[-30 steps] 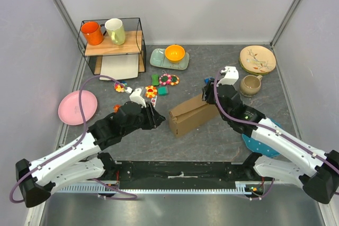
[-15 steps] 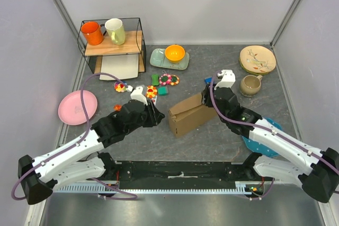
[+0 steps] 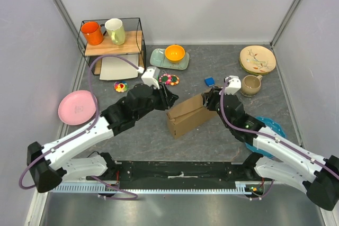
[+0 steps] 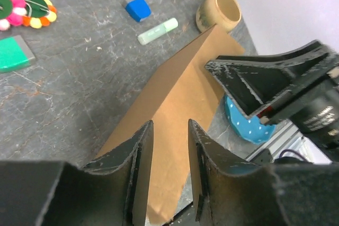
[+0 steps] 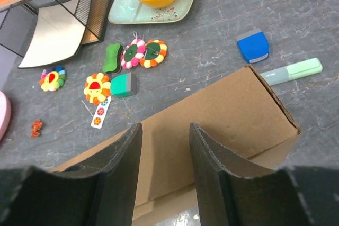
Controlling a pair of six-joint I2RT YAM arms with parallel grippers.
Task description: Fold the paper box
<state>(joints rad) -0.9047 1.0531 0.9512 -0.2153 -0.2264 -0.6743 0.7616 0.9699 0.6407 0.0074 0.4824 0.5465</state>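
Cardboard is seen between both pairs of jaws: the left end effector point(image 4: 169, 124) is held part open over the left end of the paper box point(image 3: 188, 114), the right end effector point(image 5: 165, 126) (likewise half spread) over its right end; the box is set mid-way on the bench point(image 3: 159, 141).

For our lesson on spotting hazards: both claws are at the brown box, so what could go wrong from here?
1. The left claw and right claw both stand open over the box, neither gripping it. A push might slide it rather than fold it.
2. The claws face each other closely across the box and could collide.
3. A shoved box could knock the marker and blue block by its far corner.
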